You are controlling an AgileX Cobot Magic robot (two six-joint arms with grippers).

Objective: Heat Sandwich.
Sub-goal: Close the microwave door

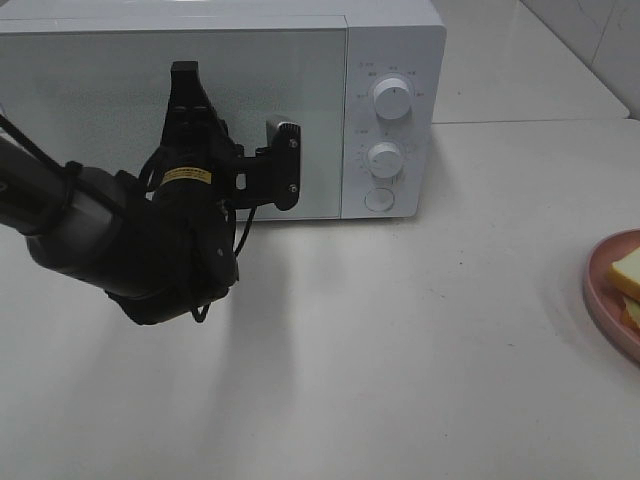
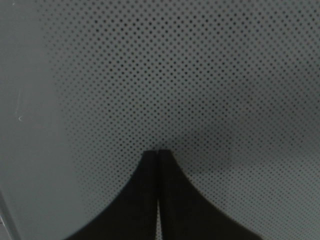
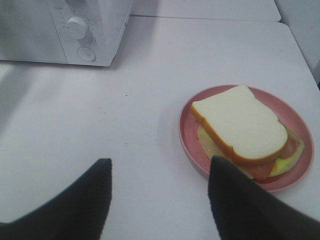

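Observation:
The white microwave (image 1: 395,40) stands at the back of the table with its dotted glass door (image 1: 90,110) closed. My left gripper (image 1: 184,70) is shut and points straight at that door. In the left wrist view its tips (image 2: 158,151) meet right at the dotted glass (image 2: 200,75). The sandwich (image 3: 240,125), white bread over yellow and red filling, lies on a pink plate (image 3: 187,125) at the table's right edge (image 1: 628,275). My right gripper (image 3: 162,162) hangs open above the table just short of the plate, holding nothing.
Two round knobs (image 1: 392,97) (image 1: 385,157) and a round button (image 1: 379,200) sit on the microwave's right panel. A white tabletop (image 1: 400,350) stretches between the microwave and the plate. The left arm's bulky black body (image 1: 130,250) hangs over the table's left side.

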